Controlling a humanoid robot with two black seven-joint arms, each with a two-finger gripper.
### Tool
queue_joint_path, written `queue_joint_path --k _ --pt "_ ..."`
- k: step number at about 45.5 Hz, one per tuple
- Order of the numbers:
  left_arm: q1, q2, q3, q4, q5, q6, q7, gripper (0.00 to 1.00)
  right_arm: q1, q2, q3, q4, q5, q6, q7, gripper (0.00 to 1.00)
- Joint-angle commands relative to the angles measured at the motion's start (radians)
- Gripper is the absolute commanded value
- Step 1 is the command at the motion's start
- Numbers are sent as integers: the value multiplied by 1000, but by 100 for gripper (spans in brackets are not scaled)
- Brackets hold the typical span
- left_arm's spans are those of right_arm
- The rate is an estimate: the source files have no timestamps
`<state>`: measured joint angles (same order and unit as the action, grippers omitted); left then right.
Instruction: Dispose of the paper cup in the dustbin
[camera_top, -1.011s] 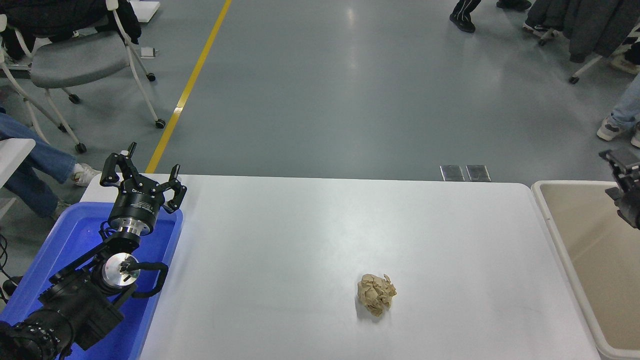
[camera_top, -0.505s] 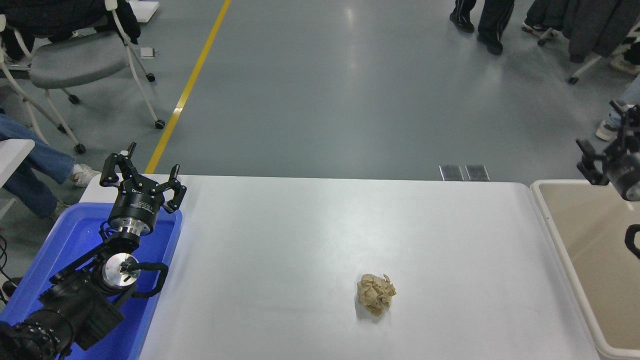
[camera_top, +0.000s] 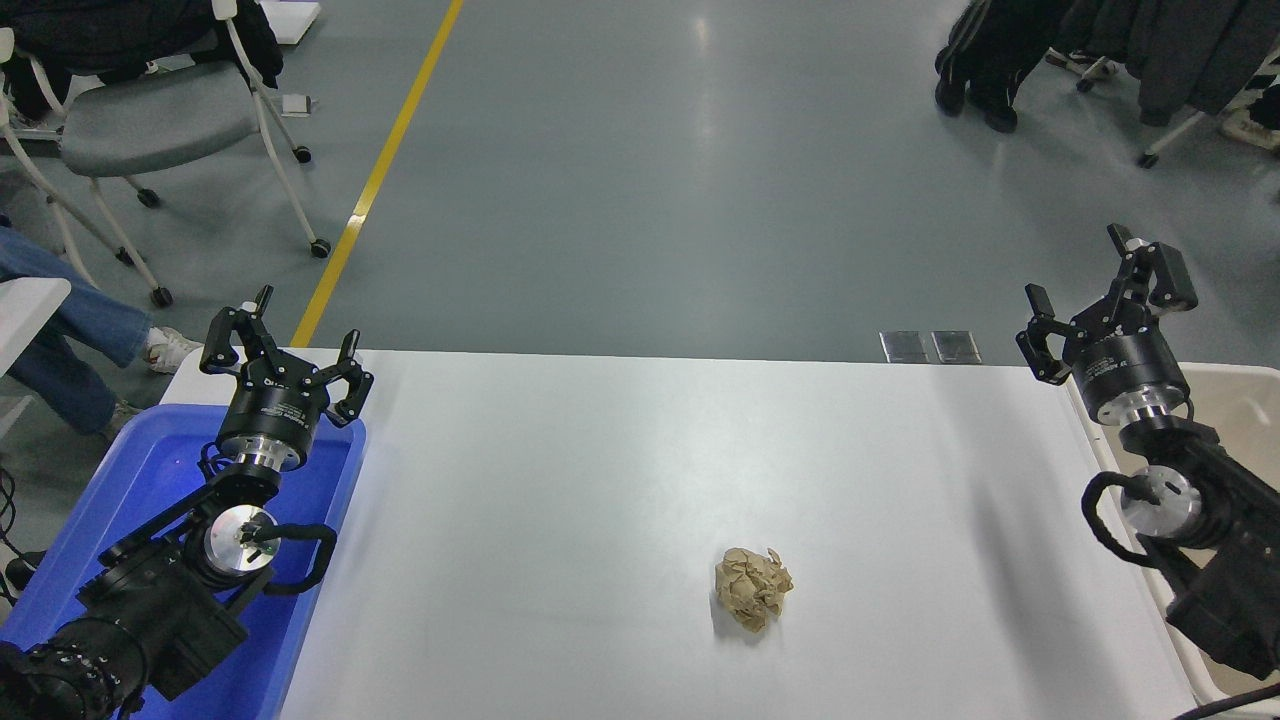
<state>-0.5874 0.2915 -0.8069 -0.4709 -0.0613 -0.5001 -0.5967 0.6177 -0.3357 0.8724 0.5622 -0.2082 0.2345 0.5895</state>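
Observation:
The paper cup is not in view. The beige dustbin stands at the table's right end, mostly covered by my right arm. My right gripper is open and empty, raised over the table's far right corner beside the dustbin's far left corner. My left gripper is open and empty, parked over the far end of the blue tray at the lower left.
A crumpled brown paper ball lies on the white table, right of centre near the front. A blue tray sits at the left end. Chairs and people's legs are on the floor beyond the table.
My right arm has swung in from the right edge and risen, bringing its open gripper left over the table's far right corner. The left arm and the paper ball have not moved.

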Motion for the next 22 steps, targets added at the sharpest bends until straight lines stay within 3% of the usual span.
queue_joint_path --k 1,22 --pt "0 0 0 0 0 0 0 100 -23 41 7 -22 -16 -1 13 100" --pt "0 0 0 0 0 0 0 100 -9 43 -116 -74 -8 3 13 100"
